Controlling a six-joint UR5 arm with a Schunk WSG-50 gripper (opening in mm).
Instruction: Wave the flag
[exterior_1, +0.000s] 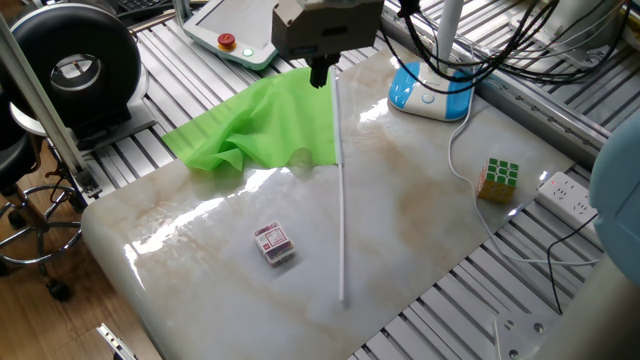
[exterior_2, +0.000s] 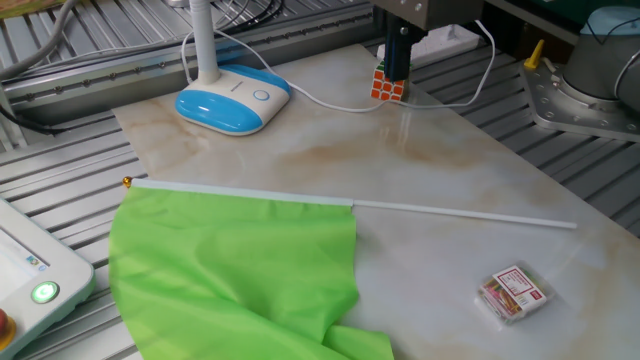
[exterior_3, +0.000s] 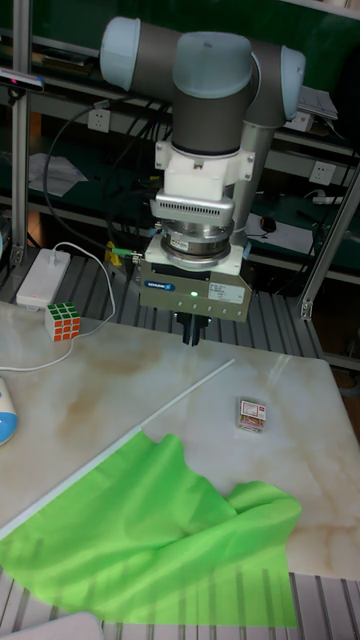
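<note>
Lying flat on the table (exterior_1: 420, 220), the flag (exterior_1: 262, 125) has its green cloth spread and wrinkled over one end of the top, and part of the cloth hangs over the edge onto the metal rails. Its thin white stick (exterior_1: 341, 190) runs straight along the middle of the table, away from the cloth.

The table top is pale, like marble, with light brown marks, and it is shiny so the lamps reflect on it. It sits on a frame of ribbed aluminium bars.

The gripper (exterior_1: 319, 73) hangs in the air above the table, holding nothing, and its two fingers (exterior_3: 191, 331) are pressed together with no gap between them. It is well apart from the stick.

A small red and white box (exterior_1: 274, 243) lies near the free end of the stick, on the cloth's side. A colour cube (exterior_1: 498, 179) stands near the far edge, beside a white cable (exterior_1: 465, 170). A blue and white lamp base (exterior_1: 430, 90) stands at a corner. A white power strip (exterior_1: 572, 197) lies on the rails beside the table, and a black round fan (exterior_1: 75, 70) stands on the floor side. A white control box with a red button (exterior_1: 225, 38) sits beyond the cloth.
</note>
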